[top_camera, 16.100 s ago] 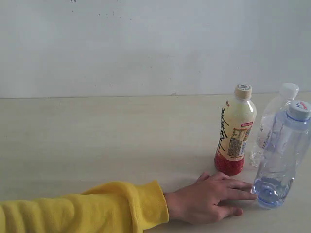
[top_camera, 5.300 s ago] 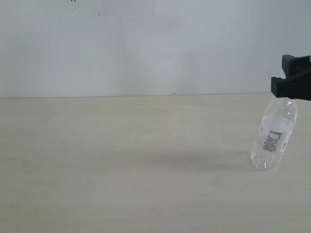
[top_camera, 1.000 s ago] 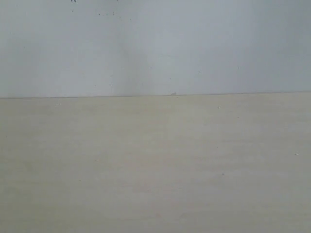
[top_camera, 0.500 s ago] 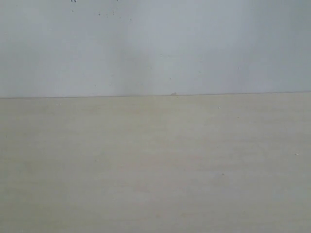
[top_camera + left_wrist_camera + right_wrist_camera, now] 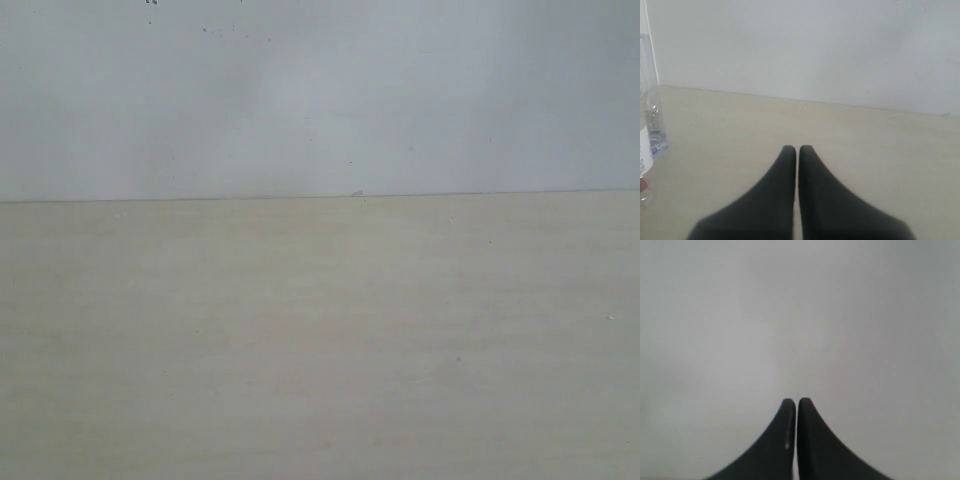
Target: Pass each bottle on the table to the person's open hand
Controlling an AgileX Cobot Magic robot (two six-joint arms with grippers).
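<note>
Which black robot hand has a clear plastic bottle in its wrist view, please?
The left hand: a clear plastic bottle shows at its view's edge; the right hand faces only blank pale wall.

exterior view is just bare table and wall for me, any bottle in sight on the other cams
Observer: Yes. The left wrist view shows part of a clear bottle standing on the table, cut off by the frame.
Operator: is the left hand holding it
Observer: No. The left hand is shut with nothing between its fingertips, and it sits apart from the bottle.
</note>
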